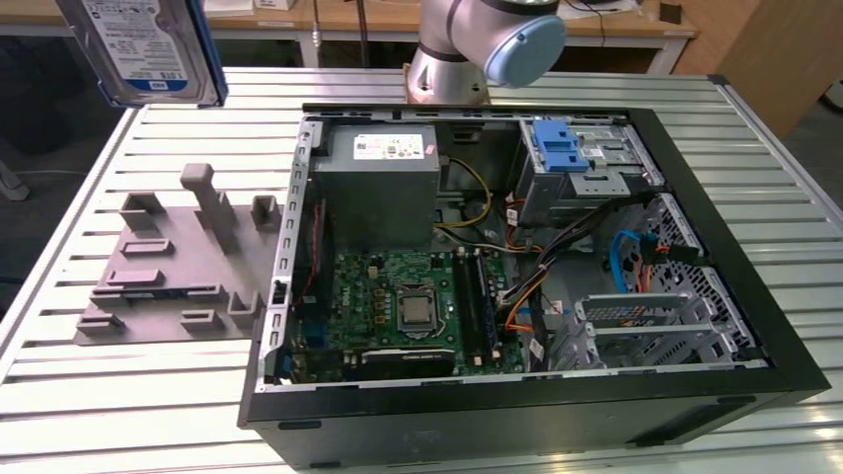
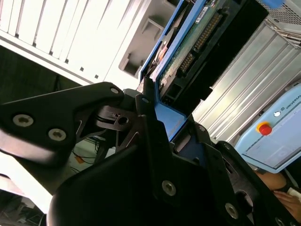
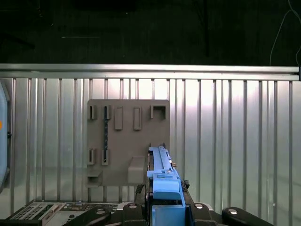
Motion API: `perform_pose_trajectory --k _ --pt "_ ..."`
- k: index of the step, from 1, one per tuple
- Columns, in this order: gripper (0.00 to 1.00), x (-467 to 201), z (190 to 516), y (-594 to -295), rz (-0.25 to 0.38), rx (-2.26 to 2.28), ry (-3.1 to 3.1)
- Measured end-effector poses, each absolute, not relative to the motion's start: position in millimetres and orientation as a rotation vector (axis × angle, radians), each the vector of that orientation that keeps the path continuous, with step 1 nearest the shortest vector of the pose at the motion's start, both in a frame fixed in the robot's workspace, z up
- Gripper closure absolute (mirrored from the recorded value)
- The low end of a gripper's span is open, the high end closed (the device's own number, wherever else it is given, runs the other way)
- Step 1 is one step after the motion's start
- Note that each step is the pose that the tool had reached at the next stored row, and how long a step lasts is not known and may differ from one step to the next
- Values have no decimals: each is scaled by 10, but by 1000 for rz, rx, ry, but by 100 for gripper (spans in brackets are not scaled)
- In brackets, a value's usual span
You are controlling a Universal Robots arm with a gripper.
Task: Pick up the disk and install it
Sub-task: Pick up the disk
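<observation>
Since the pincer [image 2: 167,120] is clamped on the disk [image 1: 145,44] at its blue edge, it hangs upright, high over the desk [image 1: 158,395], likely to clear the holder [image 1: 165,262].

disk [image 1: 148,49] cropped, partly hidden
exterior view's top edge cuts it; gripper [image 2: 162,110] covers its held end in both wrist views

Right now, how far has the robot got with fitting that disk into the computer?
Pickup looks done: the disk hangs in the air, off the grey holder plate, clamped in the gripper. Installing is left: the disk is not yet inside the open computer case.
</observation>
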State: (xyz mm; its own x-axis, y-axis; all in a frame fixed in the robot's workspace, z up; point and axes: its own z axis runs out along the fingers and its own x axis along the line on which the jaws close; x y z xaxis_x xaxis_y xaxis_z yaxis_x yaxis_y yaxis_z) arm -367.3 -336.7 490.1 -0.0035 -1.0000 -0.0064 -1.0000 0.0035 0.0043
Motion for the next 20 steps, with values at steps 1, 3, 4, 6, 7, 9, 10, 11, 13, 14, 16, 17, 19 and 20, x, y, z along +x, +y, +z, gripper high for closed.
perform_pose_trajectory --k 1,3,4,6,7,9,10,11,13,14,16,17,19,20 --pt "64 -3664 4901 -3383 12 -2217 2224" --pt "64 -3646 4901 -3415 11 -2217 2225" --pt "64 -3637 4901 -3431 11 -2218 2225" --pt "64 -3618 4900 -3461 11 -2218 2226" --pt "64 -3607 4901 -3476 11 -2219 2226" --pt "64 -3587 4901 -3505 11 -2220 2227" --pt "64 -3574 4901 -3519 11 -2220 2228" --pt "64 -3563 4900 -3533 11 -2220 2228" --pt "64 -3539 4901 -3560 11 -2222 2229" --pt "64 -3528 4901 -3573 11 -2222 2229" --pt "64 -3503 4901 -3600 11 -2223 2230" --pt "64 -3491 4901 -3613 12 -2223 2231" --pt "64 -3464 4901 -3641 12 -2224 2232" --pt "64 -3445 4900 -3660 12 -2224 2232"
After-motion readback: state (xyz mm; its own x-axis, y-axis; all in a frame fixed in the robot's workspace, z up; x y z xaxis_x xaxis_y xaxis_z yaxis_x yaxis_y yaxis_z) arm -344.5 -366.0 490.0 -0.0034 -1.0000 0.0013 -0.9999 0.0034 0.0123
